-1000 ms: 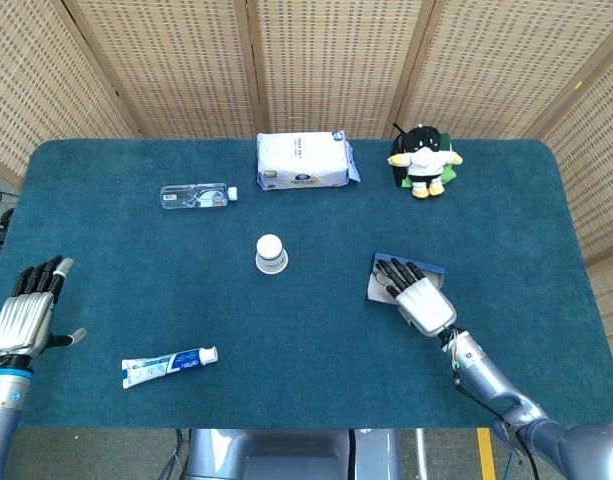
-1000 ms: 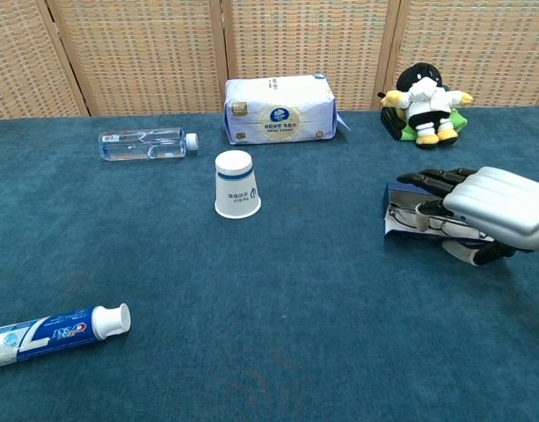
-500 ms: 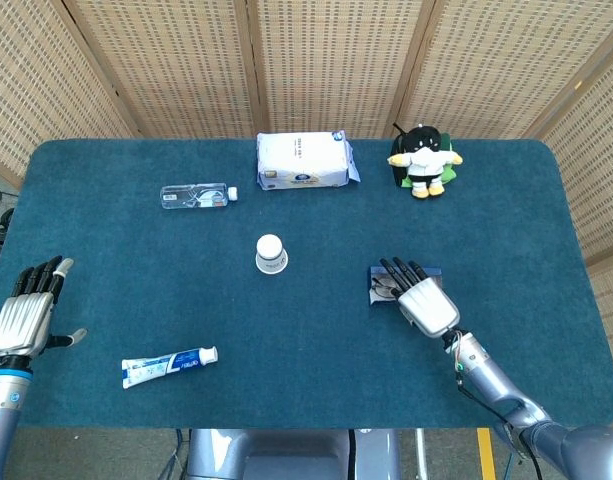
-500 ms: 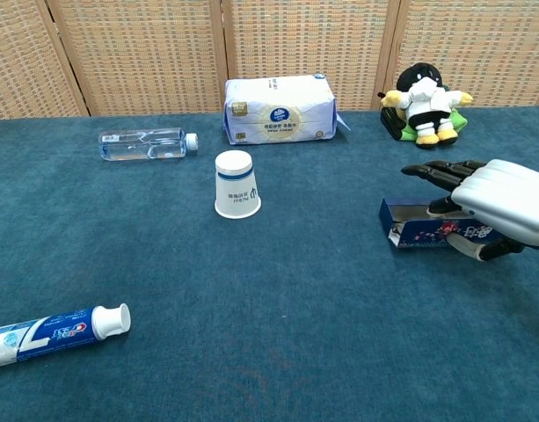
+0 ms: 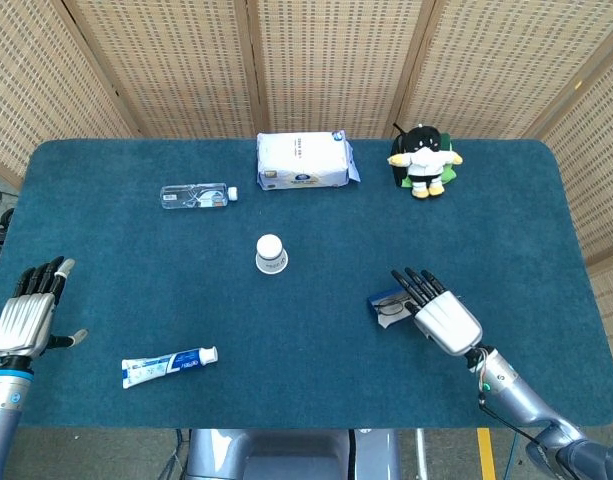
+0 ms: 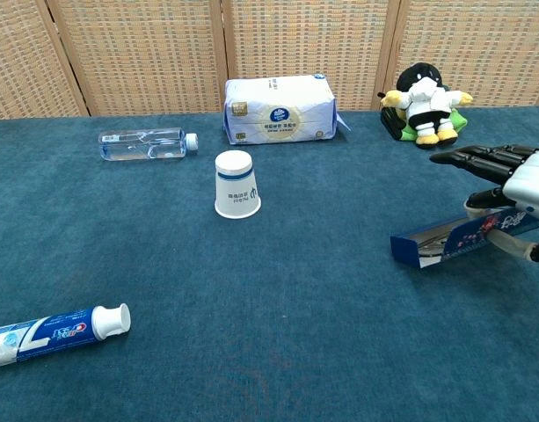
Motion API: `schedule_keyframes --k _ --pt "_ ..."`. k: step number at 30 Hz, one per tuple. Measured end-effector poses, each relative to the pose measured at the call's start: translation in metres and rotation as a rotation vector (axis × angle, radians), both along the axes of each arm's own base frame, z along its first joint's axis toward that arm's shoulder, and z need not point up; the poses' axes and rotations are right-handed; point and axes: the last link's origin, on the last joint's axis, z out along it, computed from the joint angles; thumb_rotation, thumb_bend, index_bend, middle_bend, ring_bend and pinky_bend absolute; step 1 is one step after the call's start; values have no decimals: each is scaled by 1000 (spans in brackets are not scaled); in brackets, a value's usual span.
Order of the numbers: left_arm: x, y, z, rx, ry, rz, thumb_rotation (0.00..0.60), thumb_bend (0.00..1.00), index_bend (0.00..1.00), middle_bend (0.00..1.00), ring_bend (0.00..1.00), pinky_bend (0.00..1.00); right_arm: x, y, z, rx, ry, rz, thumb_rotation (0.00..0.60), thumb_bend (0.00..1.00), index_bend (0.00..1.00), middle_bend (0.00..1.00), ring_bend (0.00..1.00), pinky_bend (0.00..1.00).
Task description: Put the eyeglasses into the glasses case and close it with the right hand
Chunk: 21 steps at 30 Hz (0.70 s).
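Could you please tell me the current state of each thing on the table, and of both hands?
Blue rectangular glasses case: lid nearly shut, narrow gap showing, held by the right hand.
Clear plastic water bottle: lying on its side, cap on.
White paper cup: upside down.
Blue-and-white toothpaste tube: lying flat, cap on.
White tissue pack: sealed.
Black-and-white plush toy: sitting upright.
Left hand: empty, fingers extended.
Right hand: on the case.

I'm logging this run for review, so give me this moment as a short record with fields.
glasses case: blue, one end raised off the table, lid nearly shut
right hand: over the case's right end, fingers extended, thumb under it
left hand: open, at the table's left edge
eyeglasses: inside the case, visible through the gap
other items: paper cup, toothpaste tube, water bottle, tissue pack, plush toy
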Motion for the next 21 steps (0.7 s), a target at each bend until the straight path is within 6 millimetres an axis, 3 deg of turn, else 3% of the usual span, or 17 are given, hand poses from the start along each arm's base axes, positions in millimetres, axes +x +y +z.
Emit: schedule_keyframes --k 8,21 --pt "0 0 0 -1 2 2 600 0 0 0 0 0 -7 7 -2 36 58 -18 600 564 709 19 0 170" --pt "0 0 -2 -6 6 5 600 0 0 0 0 0 -3 -6 -11 62 162 -28 600 563 709 19 0 170"
